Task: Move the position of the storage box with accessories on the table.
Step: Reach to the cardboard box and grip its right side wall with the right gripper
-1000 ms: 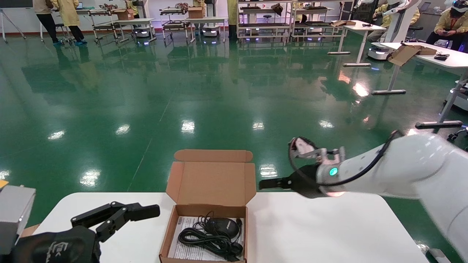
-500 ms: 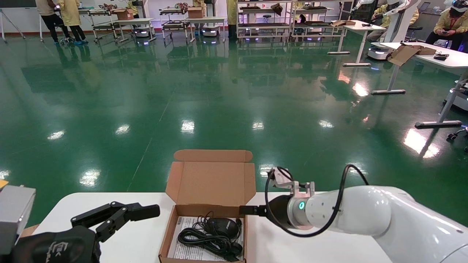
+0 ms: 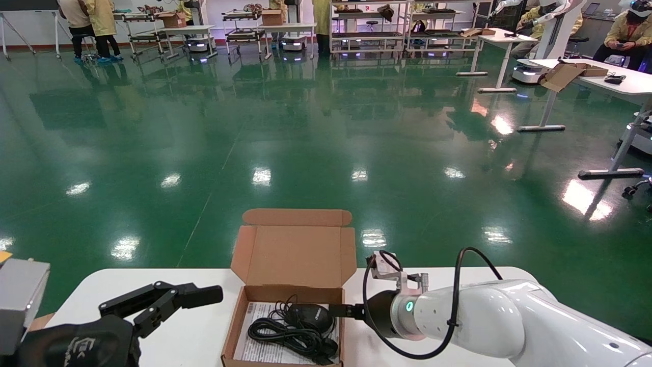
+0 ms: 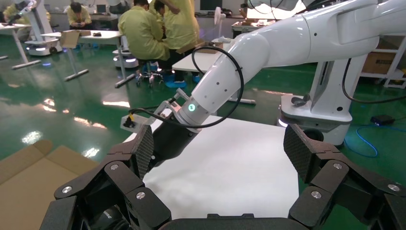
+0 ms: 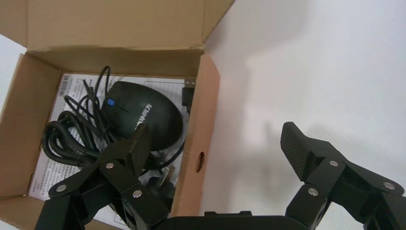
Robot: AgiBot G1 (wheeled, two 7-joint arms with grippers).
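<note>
The shallow brown corrugated-cardboard storage box sits open on the white table, black wired mouse and printed sheet inside. The right gripper, fingers spread wide, straddles the box's right wall: one finger inside over the mouse, one outside. The left gripper, also spread, hangs well apart to the box's left.

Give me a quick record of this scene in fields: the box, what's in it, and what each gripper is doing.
box: shallow brown cardboard storage box, lid open and upright, on the white table
contents: black wired mouse with bundled black cable, on a white printed sheet
right gripper: open, one finger on each side of the box's right wall
left gripper: open, over the table left of the box, idle
</note>
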